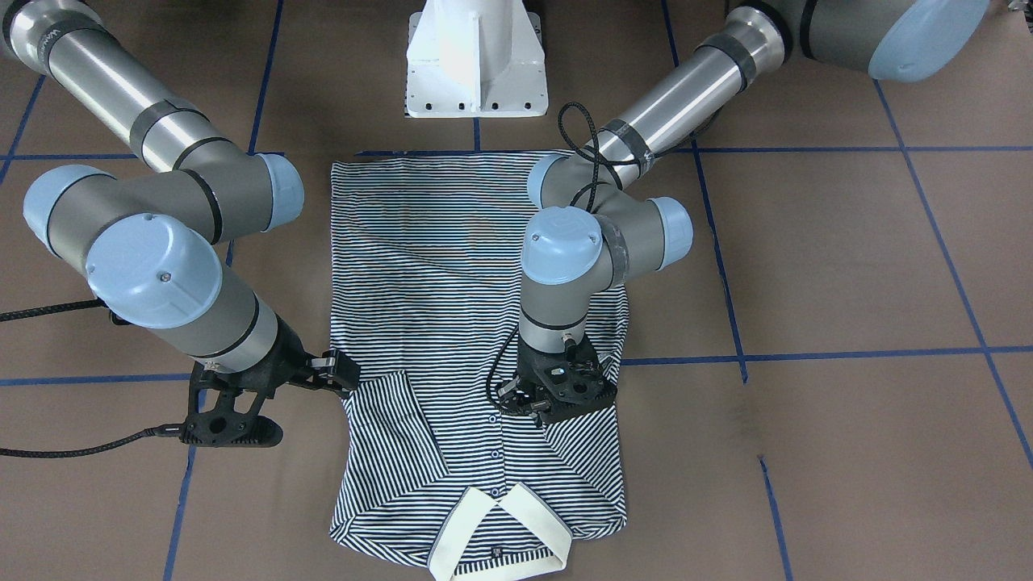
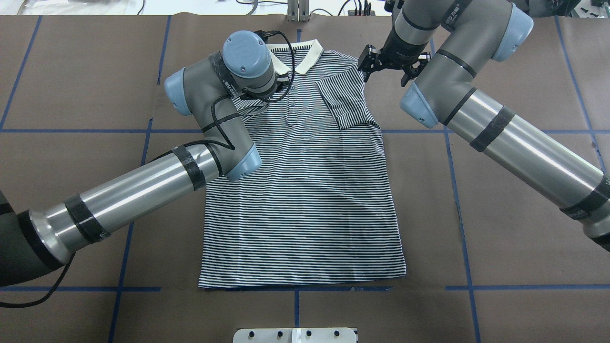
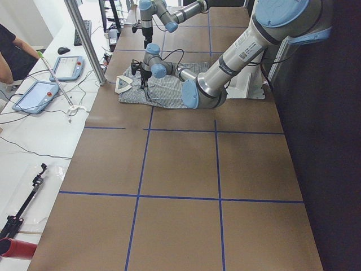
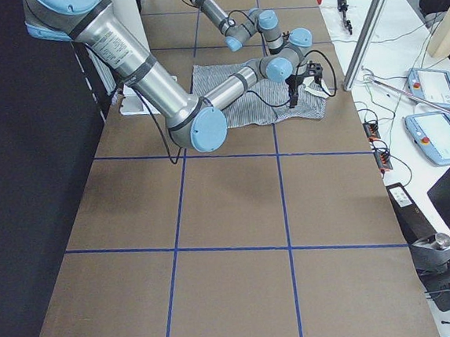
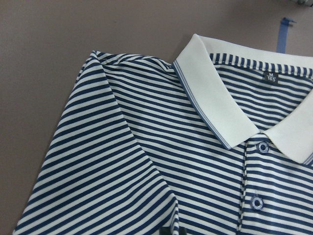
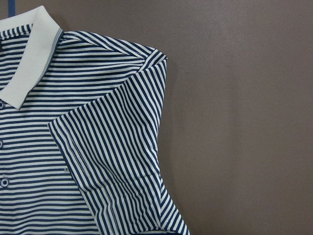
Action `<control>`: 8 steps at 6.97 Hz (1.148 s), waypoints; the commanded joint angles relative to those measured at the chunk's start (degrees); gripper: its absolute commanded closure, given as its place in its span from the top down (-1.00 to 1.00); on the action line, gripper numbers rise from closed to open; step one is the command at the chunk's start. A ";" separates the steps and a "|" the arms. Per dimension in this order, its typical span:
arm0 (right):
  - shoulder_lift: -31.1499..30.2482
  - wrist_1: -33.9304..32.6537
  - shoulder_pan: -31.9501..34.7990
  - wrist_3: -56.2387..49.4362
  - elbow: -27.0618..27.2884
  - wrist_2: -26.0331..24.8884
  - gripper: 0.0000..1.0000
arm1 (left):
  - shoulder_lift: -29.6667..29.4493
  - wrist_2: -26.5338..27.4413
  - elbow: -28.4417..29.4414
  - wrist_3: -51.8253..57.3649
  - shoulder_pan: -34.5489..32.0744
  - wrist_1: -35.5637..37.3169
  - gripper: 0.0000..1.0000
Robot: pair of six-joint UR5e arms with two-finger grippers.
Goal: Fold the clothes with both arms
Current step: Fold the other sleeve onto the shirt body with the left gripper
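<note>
Front view: polo shirt (image 1: 436,266) flat on table (image 1: 847,266), collar (image 1: 500,532) far from robot, sleeves (image 1: 395,428) folded in. Left gripper (image 1: 550,402) over chest; right gripper (image 1: 343,369) at shoulder edge.
Overhead, wrist views: right gripper open, empty; left grip state cannot tell.

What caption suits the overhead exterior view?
Left arm and right arm at a flat striped polo shirt, one sleeve folded inward.
</note>
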 commanded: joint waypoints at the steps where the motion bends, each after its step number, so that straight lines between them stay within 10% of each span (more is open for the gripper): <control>1: -0.02 0.00 -0.04 -0.06 -0.09 -0.09 1.00 | -0.47 2.01 1.25 0.69 0.01 -2.05 1.00; 4: -0.02 0.09 -0.13 0.03 0.26 0.08 1.00 | 0.74 0.88 -3.47 6.57 -0.78 -1.18 1.00; 8: -17.09 -0.17 -4.94 7.80 21.36 -3.31 1.00 | 20.72 -7.66 -38.98 19.12 -3.16 15.94 1.00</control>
